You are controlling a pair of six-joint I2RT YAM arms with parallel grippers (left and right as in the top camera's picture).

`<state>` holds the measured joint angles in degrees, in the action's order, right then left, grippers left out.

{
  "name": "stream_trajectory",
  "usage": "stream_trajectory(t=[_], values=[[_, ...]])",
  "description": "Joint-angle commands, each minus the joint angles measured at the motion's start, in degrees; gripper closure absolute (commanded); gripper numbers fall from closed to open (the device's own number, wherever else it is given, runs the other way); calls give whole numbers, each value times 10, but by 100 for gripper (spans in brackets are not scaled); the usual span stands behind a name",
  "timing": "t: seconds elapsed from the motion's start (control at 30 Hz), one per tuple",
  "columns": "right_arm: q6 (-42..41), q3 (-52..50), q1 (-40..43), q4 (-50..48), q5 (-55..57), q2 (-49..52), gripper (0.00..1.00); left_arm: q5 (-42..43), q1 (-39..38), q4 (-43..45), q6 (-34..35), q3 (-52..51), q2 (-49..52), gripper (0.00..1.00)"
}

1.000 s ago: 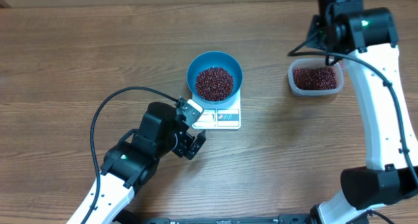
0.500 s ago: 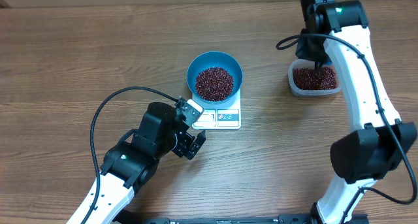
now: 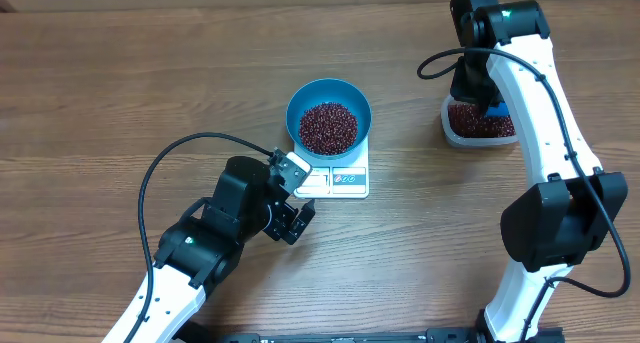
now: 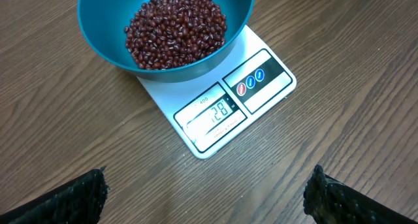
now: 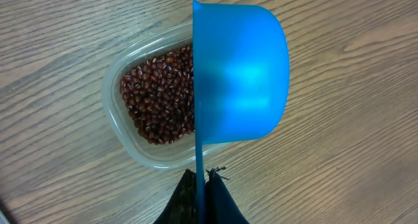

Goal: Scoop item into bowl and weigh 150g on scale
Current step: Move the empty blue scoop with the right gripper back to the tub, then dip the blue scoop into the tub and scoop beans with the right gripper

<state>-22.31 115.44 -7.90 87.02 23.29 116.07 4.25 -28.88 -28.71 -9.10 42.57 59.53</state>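
Over the tub [image 5: 147,160]: right gripper [image 5: 202,185], clamped on the blue scoop [image 5: 241,74] handle, has moved down since earlier.
On the scale [image 3: 345,180]: bowl [image 3: 300,101] of beans [image 3: 328,127], unmoved.
Before the scale: left gripper [image 4: 206,201], spread wide, empty, unchanged.

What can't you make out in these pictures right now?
- Scoop inside: right wrist view shows only its back; contents unknown.
- Tub: scoop covers its right side; overhead, the right arm crosses it.
- Scale display: too small overhead.
- Scale's far end: hidden under the bowl.
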Motion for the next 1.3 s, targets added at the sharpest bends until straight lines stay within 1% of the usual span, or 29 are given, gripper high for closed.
stream_trajectory(t=[0.0,0.57,0.87,1.1,1.27], values=[[-6,0,5,0,11,16,96,-2,-4,0,5,-4,4,0],[-6,0,43,-5,12,76,96,-2,-4,0,5,-4,4,0],[-6,0,43,-3,8,109,96,-2,-4,0,5,-4,4,0],[0,0,43,-3,-31,119,96,-2,-4,0,5,-4,4,0],[38,0,42,-14,-89,119,96,-2,-4,0,5,-4,4,1]])
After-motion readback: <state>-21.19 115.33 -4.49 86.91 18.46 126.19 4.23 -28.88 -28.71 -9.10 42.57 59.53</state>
